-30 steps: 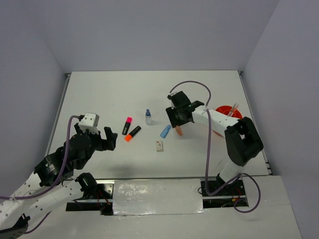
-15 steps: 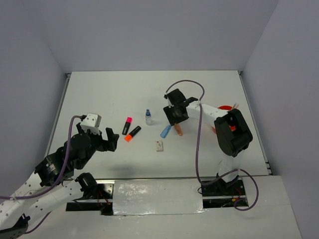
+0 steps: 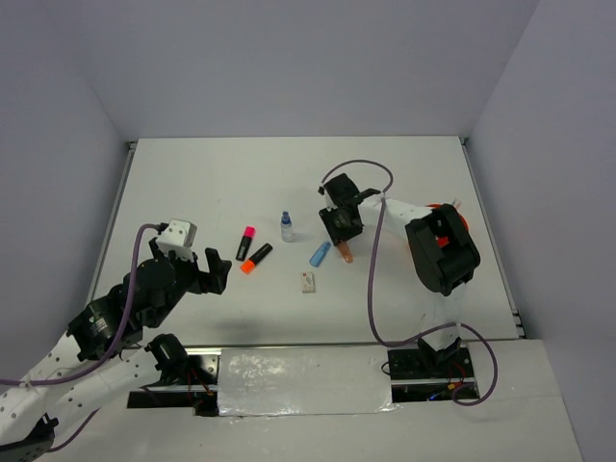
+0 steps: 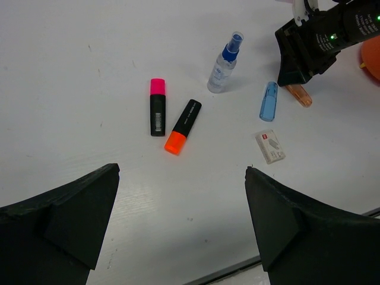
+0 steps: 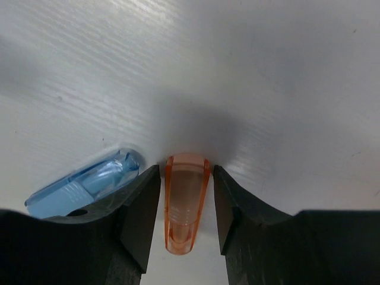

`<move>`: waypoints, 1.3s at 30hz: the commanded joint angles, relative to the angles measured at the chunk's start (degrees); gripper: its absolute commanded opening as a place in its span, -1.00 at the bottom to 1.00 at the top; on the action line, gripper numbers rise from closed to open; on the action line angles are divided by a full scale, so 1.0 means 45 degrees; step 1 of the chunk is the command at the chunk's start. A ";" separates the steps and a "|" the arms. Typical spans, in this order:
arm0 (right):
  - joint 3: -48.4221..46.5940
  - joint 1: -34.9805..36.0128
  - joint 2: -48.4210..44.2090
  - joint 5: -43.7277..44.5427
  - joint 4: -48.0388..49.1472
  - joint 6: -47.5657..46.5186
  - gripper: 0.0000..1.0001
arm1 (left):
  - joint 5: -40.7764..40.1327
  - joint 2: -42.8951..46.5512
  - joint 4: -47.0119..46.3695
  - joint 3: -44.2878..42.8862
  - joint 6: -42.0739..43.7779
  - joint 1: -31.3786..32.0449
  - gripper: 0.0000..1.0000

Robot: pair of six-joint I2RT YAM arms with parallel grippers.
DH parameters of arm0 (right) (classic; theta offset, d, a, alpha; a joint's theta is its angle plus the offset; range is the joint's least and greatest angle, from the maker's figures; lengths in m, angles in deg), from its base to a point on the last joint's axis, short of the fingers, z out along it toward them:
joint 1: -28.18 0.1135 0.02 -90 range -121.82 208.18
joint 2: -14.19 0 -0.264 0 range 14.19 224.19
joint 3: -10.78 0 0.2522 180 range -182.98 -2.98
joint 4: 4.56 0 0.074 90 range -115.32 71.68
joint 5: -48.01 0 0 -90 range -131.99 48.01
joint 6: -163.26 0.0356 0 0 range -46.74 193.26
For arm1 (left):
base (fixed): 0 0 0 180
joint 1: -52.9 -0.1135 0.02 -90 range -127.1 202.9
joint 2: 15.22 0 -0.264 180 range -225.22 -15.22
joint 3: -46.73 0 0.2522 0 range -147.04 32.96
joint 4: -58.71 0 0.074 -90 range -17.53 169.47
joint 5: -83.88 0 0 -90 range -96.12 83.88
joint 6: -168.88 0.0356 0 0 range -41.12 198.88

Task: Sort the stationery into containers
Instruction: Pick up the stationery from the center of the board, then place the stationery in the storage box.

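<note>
Step in hand: pick up the peach marker (image 5: 186, 208) for the orange bowl (image 4: 373, 59).
Right end effector (image 5: 187, 178): narrowed around the peach marker, one finger (image 5: 139, 208) on each side. You cannot tell whether the pads press yet.
Peach marker: flat on the tabletop (image 5: 267, 71), between the fingers, with its rounded end past the tips.
Blue marker (image 5: 83, 184): just outside one finger, its tip almost touching it.
Left end effector (image 4: 181, 172): wide and holding nothing. It hangs well back from the stationery.
Ahead of left end effector: pink highlighter (image 4: 157, 107), orange highlighter (image 4: 183, 126), spray bottle (image 4: 224, 64) and white block (image 4: 270, 146), all loose on the tabletop.
Grasp advice: close slowly and evenly so the round barrel does not squirt forward. Keep the outer finger off the blue marker.
Lift advice: go straight up before you swing towards the bowl, which sits behind the right arm.
Risk: the grip looks close to the marker's end, so it may pivot. Check that it hangs level before you travel.
Change from a second ago: the right arm has folded in, and its end effector sits lower over the peach marker with narrower jaws.
Unchanged: the left arm and the loose stationery lie as before.
</note>
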 commanded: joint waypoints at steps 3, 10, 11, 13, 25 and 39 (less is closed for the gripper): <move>-0.0252 -0.0114 0.0614 -0.0103 0.0254 -0.0112 -0.14 | 0.0099 0.0190 -0.0584 -0.0007 0.0300 -0.0058 0.99; 0.0118 -0.0134 -0.0806 0.0424 0.0875 0.0296 -1.00 | 0.0216 0.0248 -0.0642 0.0031 0.0358 -0.0077 0.99; 0.0370 -0.0211 -0.1179 0.0386 0.1149 0.0298 -1.00 | 0.0236 0.0249 -0.0662 0.0032 0.0358 -0.0058 0.99; 0.0761 -0.0309 -0.2521 0.0172 0.2412 0.0201 -1.00 | 0.0294 0.0249 -0.0701 0.0012 0.0378 -0.0058 0.99; 0.4903 -0.3900 -0.8193 0.1518 0.9566 -0.0695 -1.00 | 0.0685 0.0619 -0.0857 0.0090 0.0514 -0.0058 0.99; 0.5489 -0.7047 -0.7648 0.2260 1.1522 -0.0523 -1.00 | 0.1173 0.0854 -0.1052 0.0168 0.0710 -0.0058 0.99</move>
